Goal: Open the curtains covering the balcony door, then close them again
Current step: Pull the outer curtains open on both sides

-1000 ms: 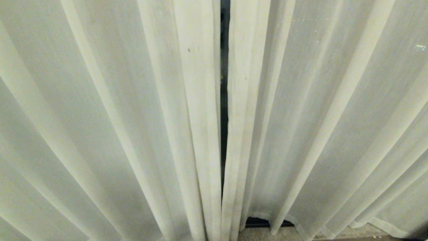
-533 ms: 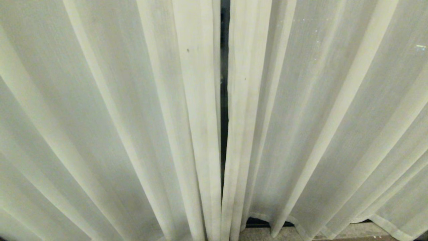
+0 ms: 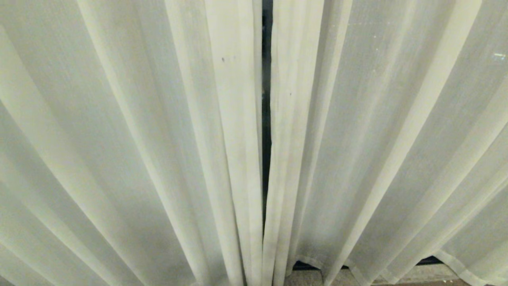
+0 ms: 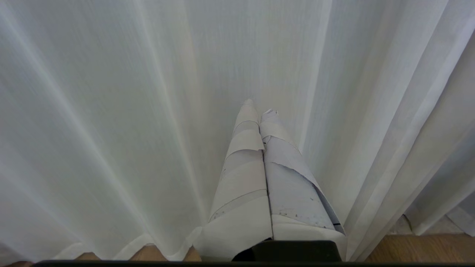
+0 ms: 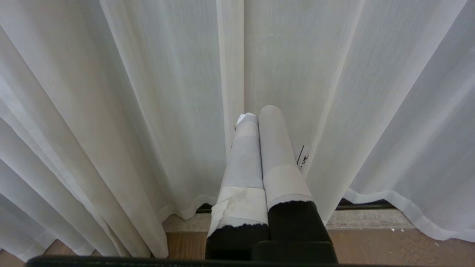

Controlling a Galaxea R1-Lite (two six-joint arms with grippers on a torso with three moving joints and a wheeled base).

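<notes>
Facing you, two curtains (image 3: pixel 158 139) hang drawn across the balcony door (image 3: pixel 266 119), one narrow dark slit between their hemmed edges. Your left gripper (image 4: pixel 258 111) and right gripper (image 5: pixel 258 115) are both clenched on nothing, low before the fabric. You risk snagging or tugging a panel loose, I judge, if you pinch sheer cloth and pull hard sideways. One door, two panels, two grippers.

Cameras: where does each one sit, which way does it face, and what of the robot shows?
Head view: high, looking forward and down at the closed curtains; dark slit of balcony door; no arm shows.
Left wrist view: behind the shut left gripper, facing curtain folds.
Right wrist view: behind the shut right gripper, facing the right panel's folds.
Shared: curtains, floor.
</notes>
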